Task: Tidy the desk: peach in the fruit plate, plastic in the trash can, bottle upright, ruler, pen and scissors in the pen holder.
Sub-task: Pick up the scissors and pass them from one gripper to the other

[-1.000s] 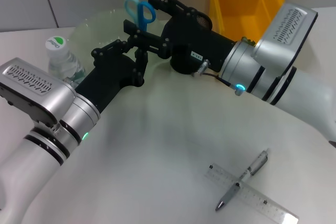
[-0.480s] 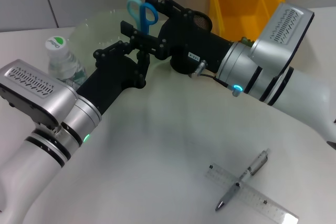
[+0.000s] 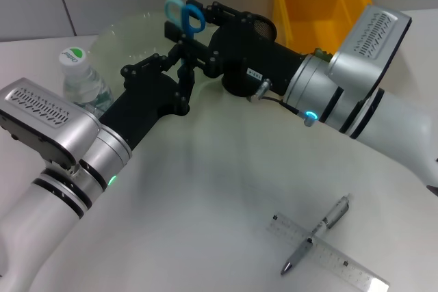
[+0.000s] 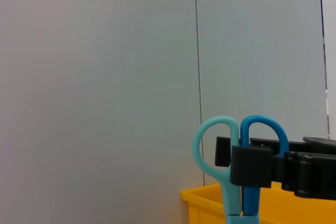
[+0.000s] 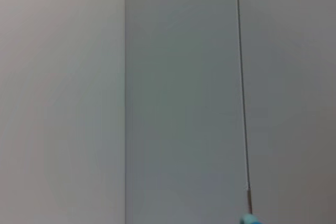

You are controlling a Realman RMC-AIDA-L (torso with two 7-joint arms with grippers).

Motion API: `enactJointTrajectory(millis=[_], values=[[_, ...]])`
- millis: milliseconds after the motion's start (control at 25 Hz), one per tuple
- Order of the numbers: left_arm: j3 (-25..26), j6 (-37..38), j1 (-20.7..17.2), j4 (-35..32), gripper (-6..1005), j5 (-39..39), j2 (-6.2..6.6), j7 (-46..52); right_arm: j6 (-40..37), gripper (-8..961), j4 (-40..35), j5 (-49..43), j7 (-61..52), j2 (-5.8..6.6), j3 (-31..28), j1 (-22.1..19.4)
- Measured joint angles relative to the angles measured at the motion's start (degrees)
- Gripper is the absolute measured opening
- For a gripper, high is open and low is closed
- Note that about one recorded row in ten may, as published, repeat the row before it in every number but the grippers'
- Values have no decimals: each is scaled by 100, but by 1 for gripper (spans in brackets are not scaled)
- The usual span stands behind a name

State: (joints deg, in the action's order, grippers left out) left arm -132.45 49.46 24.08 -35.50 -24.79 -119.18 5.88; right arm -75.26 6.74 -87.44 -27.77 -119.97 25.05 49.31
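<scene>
Your two grippers meet over the far side of the table, and the scissors (image 3: 183,16) stand between them with handles up, in front of the fruit plate (image 3: 123,32). Over the last second the scissors have edged slightly toward the right gripper (image 3: 179,32), whose fingers are now closing around the handles just below the loops; the left wrist view shows a black finger across both shanks. The left gripper (image 3: 179,80) sits just under, apparently closed on the blades, though its grip is partly hidden. You look mid-handover, so the scissors are not yet in the holder (image 3: 241,73). The ruler (image 3: 328,254) and pen (image 3: 316,235) lie crossed near you; the bottle (image 3: 82,83) stands upright.
</scene>
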Motion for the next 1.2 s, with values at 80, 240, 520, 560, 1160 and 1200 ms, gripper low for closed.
enactJointTrajectory(millis=[80,240,520,560,1160,1200], values=[[0,0,0,-1,329,0,0,0,0,625,-3,0,0,0,-21,-3],[0,-1,0,-1,332,0,0,0,1,483,-6,0,0,0,-27,-5],[0,-12,11,-1,336,0,0,0,4,245,-21,0,0,0,-27,-9],[0,-13,13,-1,336,0,0,0,5,242,-24,-2,0,0,-27,-10],[0,-7,20,-1,345,-5,1,1,87,66,-15,-6,0,0,-28,13],[0,-7,20,-1,346,-5,1,1,87,67,-15,-6,0,0,-28,13]])
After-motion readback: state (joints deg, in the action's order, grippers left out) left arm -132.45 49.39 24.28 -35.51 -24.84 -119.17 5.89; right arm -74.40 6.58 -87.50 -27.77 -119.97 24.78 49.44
